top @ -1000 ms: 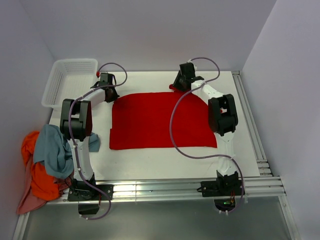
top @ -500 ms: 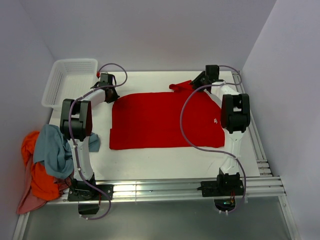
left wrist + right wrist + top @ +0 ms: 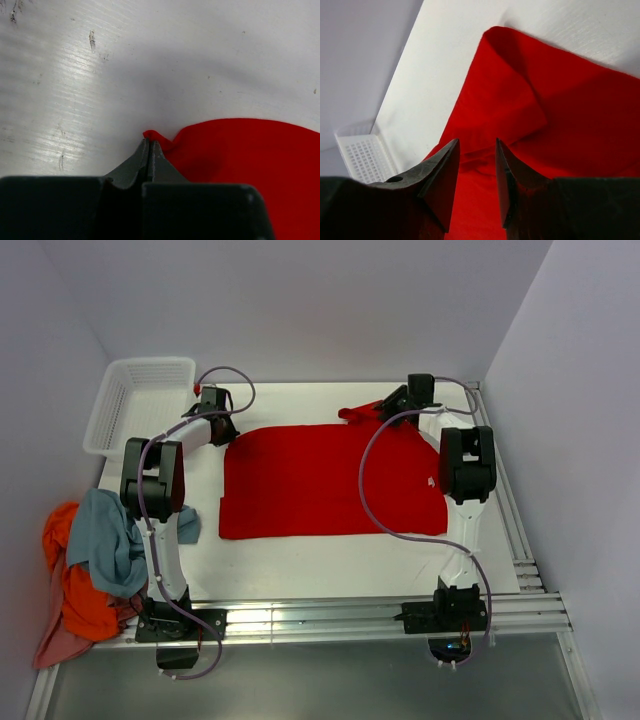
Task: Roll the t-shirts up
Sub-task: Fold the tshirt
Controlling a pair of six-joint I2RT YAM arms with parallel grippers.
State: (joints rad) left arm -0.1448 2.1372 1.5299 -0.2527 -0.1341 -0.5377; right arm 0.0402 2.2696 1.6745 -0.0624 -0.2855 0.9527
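Observation:
A bright red t-shirt [image 3: 320, 480] lies spread flat in the middle of the white table, a small white label [image 3: 431, 480] showing near its right edge. My left gripper [image 3: 214, 408] is at the shirt's far left corner; in the left wrist view its jaws [image 3: 150, 141] are shut on a pinched tip of the red cloth [image 3: 240, 165]. My right gripper [image 3: 396, 403] hovers at the far right corner beside a bunched fold [image 3: 355, 414]. In the right wrist view it stands open [image 3: 477, 141] above the folded red cloth [image 3: 520, 95], holding nothing.
A white perforated basket [image 3: 140, 400] stands at the far left corner, also seen in the right wrist view as the basket [image 3: 365, 157]. A grey-blue shirt [image 3: 105, 540], an orange one [image 3: 75, 595] and a pink one [image 3: 52, 645] hang in a pile over the left edge. Metal rails [image 3: 500, 490] border the right side.
My right arm swung from the middle of the far edge to the far right corner, then eased slightly left. The shirt's right edge now lies further right. The left arm has not moved.

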